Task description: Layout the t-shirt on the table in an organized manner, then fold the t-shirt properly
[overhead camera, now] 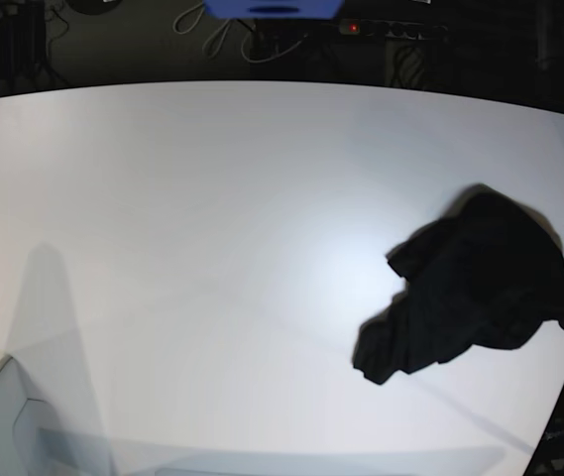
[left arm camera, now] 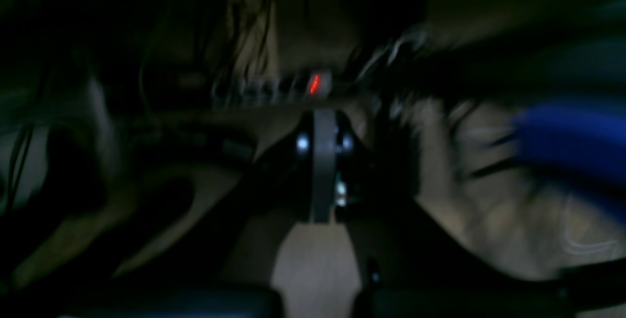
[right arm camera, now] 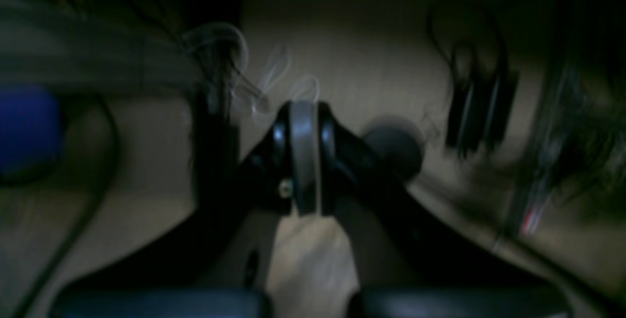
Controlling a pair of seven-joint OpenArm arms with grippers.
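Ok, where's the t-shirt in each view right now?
Base: the t-shirt lies crumpled on the table, right of centre near the right edge.
Left wrist: not in it; dark, blurred floor and cables.
Right wrist: not in it.
Shared landmark: the red-lit power strip, also in the left wrist view.

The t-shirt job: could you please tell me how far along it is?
Nothing looks done yet: the t-shirt lies crumpled in a heap near the right edge of the table. Nothing is in hand; both wrist views show each pincer shut and empty, away from the shirt. Spreading it flat and folding it both remain.
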